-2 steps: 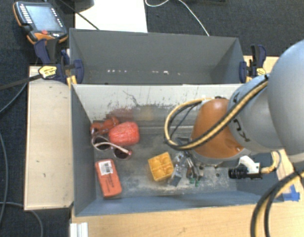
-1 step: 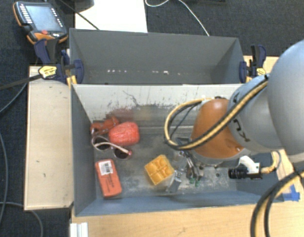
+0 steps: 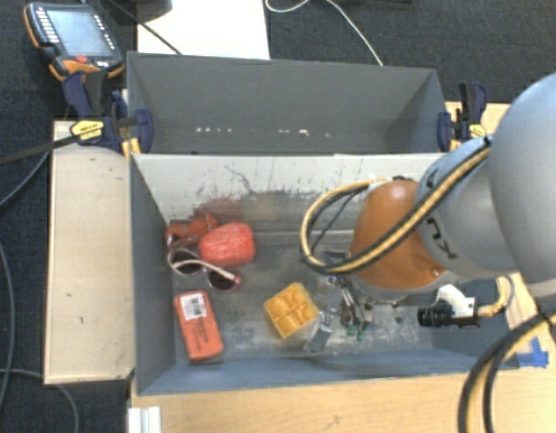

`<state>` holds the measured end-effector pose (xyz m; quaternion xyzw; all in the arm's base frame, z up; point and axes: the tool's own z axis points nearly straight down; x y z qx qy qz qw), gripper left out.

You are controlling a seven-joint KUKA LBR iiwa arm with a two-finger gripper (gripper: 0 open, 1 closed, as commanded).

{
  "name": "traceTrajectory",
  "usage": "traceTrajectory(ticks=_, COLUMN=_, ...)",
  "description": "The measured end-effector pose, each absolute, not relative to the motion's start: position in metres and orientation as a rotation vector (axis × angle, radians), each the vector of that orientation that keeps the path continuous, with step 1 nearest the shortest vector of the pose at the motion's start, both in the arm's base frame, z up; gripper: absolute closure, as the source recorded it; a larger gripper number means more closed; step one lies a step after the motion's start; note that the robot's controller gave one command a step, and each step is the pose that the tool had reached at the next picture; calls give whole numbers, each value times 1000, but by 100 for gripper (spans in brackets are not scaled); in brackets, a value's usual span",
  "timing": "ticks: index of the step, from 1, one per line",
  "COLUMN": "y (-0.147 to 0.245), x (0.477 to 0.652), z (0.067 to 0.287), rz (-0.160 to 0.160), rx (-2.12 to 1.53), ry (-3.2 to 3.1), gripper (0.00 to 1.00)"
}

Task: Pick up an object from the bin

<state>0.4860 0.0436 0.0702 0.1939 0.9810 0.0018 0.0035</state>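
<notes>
Yellow block [image 3: 291, 310], squarish with a ridged top face: it lies on the floor of the bin [image 3: 260, 368], near the middle of the edge that runs along the bottom of the camera view, and sits turned at an angle to that edge.

My end effector [image 3: 335, 321] is down at floor level, just beside the side of the block that faces the right wall. It sits under my orange wrist cover [image 3: 391, 242]. I cannot tell whether it is spread or pressed together, because the cover and the cables hide most of it. I also cannot tell whether it touches the block.

Other contents, all toward the left wall and well apart from my end effector:
- Red rounded lump [image 3: 229, 244], at mid-depth.
- Small orange-red piece [image 3: 186, 229], against the lump on the side nearer the far wall.
- Sunglasses [image 3: 204, 271], just in front of the lump.
- Orange-red flat box [image 3: 199, 326] with a white label, in the bottom-left corner.
</notes>
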Motion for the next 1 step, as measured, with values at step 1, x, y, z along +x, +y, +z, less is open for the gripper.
traceTrajectory(ticks=1, y=107, x=510, z=74, rz=13, rx=1172, ry=2905, gripper=0)
